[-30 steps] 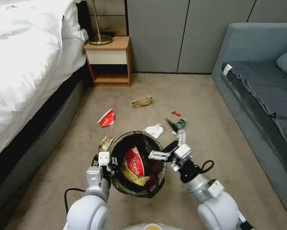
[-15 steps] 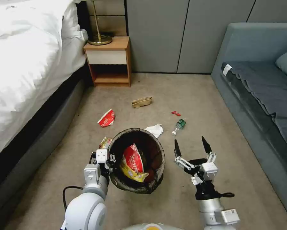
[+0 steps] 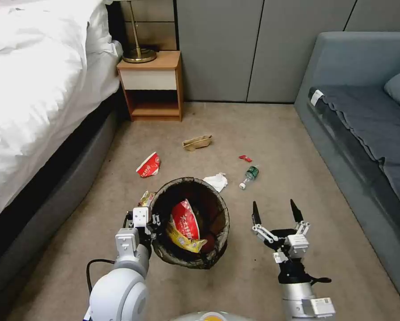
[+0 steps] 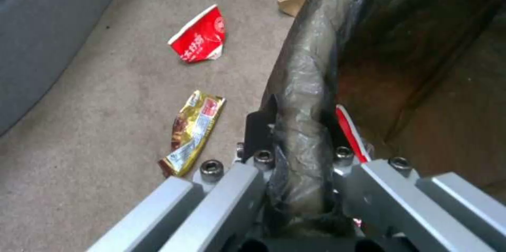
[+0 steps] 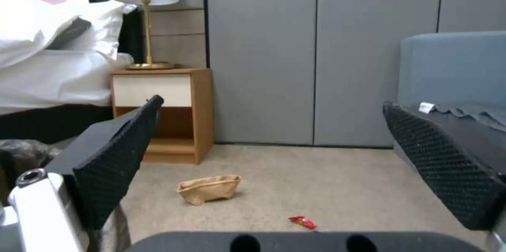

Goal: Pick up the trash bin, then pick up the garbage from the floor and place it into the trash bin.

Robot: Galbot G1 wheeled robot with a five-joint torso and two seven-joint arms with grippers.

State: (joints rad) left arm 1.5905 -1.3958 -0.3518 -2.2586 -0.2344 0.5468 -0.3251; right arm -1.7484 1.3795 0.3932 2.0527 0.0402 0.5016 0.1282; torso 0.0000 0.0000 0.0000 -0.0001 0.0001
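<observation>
Left gripper clamped the trash bin rim, wrappers already inside; right gripper hung empty, jaws spread; cup, tissue, bottle remained on floor.

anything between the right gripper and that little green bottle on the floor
Nothing visible. The right gripper is open, fingertips pointing toward the green bottle, with bare carpet between them. The trash bin, held by the left gripper, sits off to the side.

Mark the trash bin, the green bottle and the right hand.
trash bin (image 3: 222,209): head view, bag-lined rim.
green bottle (image 3: 252,172): head view, green body.
right hand (image 3: 275,212): head view, midway between its open fingertips.
</observation>
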